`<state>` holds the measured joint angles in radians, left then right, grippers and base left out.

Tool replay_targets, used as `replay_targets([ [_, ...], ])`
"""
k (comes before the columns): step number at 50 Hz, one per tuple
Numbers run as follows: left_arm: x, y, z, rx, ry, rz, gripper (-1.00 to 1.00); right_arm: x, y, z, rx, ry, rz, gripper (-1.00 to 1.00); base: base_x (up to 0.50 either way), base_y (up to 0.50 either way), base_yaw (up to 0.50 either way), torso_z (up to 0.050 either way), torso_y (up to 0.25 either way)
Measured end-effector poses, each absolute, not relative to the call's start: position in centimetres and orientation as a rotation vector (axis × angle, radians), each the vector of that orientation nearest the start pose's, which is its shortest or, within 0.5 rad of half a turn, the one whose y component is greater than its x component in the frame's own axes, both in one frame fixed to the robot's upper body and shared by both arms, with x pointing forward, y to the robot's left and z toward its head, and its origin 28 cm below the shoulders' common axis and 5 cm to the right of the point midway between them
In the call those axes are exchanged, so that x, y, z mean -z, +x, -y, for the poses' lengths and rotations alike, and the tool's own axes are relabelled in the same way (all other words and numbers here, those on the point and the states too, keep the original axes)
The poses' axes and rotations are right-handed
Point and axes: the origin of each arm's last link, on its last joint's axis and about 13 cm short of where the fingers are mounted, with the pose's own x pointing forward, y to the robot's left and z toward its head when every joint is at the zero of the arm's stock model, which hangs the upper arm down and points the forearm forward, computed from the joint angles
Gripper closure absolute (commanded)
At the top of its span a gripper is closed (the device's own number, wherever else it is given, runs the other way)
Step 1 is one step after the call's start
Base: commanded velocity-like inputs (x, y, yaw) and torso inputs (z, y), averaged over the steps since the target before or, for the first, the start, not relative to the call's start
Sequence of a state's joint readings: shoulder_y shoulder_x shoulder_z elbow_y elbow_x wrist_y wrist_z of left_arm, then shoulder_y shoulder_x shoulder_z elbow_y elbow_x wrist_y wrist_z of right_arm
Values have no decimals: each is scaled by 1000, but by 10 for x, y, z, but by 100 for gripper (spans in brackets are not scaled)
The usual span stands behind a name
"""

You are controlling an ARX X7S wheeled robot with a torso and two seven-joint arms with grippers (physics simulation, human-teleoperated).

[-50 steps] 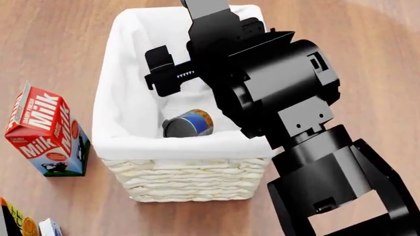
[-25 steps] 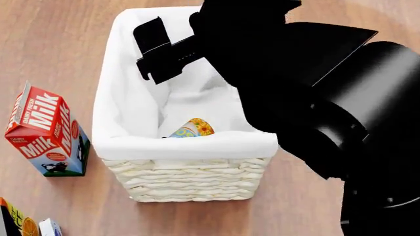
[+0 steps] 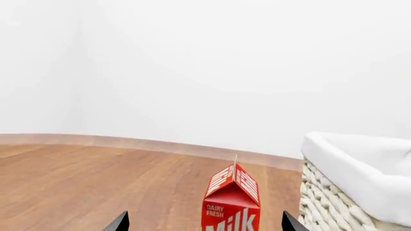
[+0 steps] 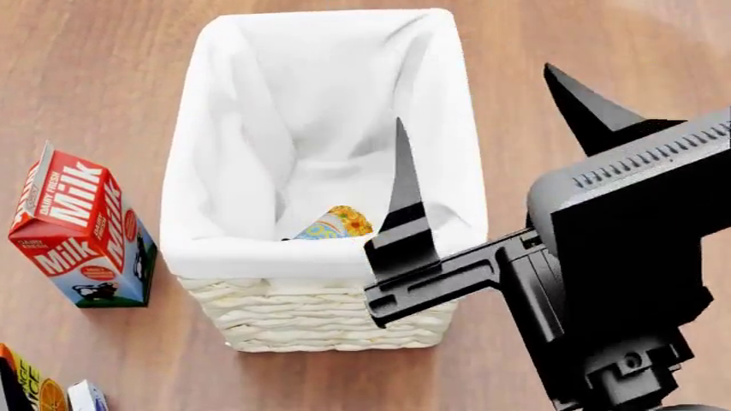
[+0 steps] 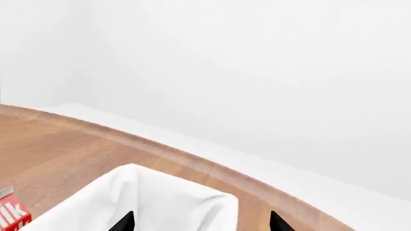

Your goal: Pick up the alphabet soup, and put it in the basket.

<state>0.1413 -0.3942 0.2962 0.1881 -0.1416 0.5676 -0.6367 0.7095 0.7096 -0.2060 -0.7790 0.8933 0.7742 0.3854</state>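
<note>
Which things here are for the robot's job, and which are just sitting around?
For the job: the soup can, lying inside the basket; the right gripper, open and empty above it.

Just sitting around: the milk carton beside the basket; two small cartons at the view's lower left corner.

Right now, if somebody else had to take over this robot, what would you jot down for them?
Right hand: open, empty, raised beside the basket's right rim.
Left hand: only its fingertips show, spread apart, nothing between them, facing the milk carton.
Alphabet soup: inside the basket, at the near end of the liner, partly hidden by the rim.
Done: soup is in the basket.
Left: nothing apparent except moving the arm clear.
</note>
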Motion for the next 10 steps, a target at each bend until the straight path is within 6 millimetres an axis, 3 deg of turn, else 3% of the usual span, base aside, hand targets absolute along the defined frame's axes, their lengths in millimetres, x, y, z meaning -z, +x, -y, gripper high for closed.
replay_targets([
  [10,-57,170,-224,-232,-73,523,-100,-204,202,140,-256,-126,459,-100,0,0,0,0,0],
])
